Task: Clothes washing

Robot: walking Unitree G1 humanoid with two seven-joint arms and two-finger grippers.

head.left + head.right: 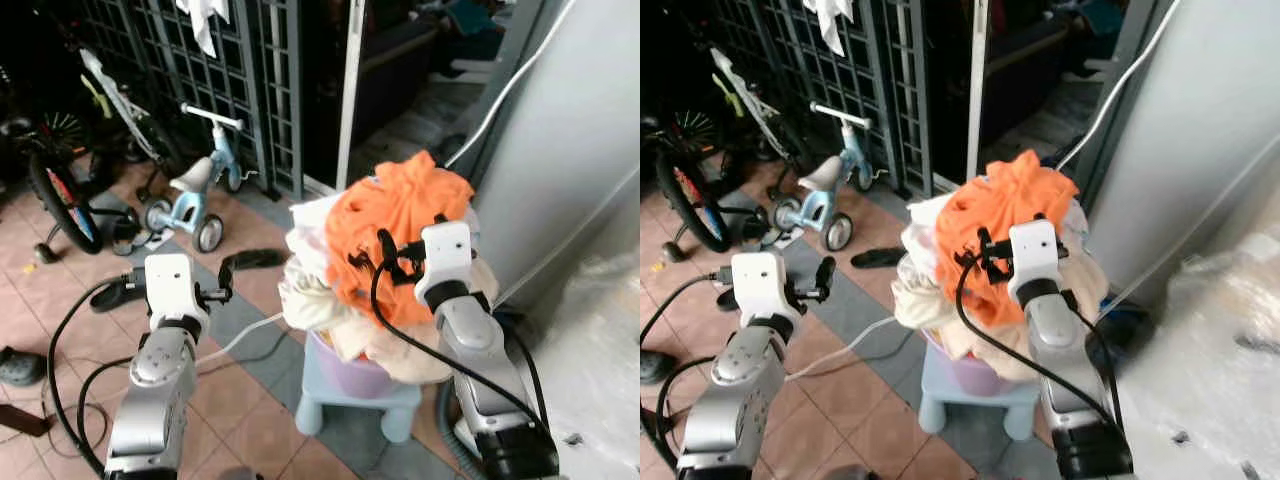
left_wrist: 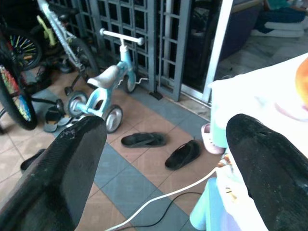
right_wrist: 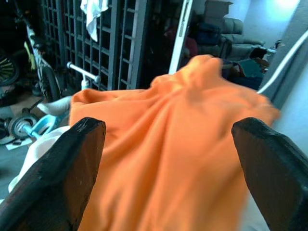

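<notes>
Laundry pile heaped in a purple tub (image 1: 355,378) on a small pale-blue stool (image 1: 352,405), tiled floor (image 1: 60,330), beside a grey wall on the robot's right. Orange garment (image 1: 400,225) on top of the pile, white and cream clothes (image 1: 310,285) under and to its left.

Right hand (image 3: 168,159) raised right at the orange garment, fingers (image 3: 65,178) spread wide either side of it, nothing gripped; cloth sits just ahead between the tips. In the left eye view the right hand's fingertips are against the orange fabric.

Left hand (image 2: 163,163) held out to the left of the pile, apart from it, fingers wide open, empty.

Past the left hand: blue kids' tricycle (image 2: 103,86), black slippers (image 2: 163,147) on the floor, white cable (image 2: 163,199), metal gate grille (image 2: 159,33), bicycle (image 1: 60,190) far left.
</notes>
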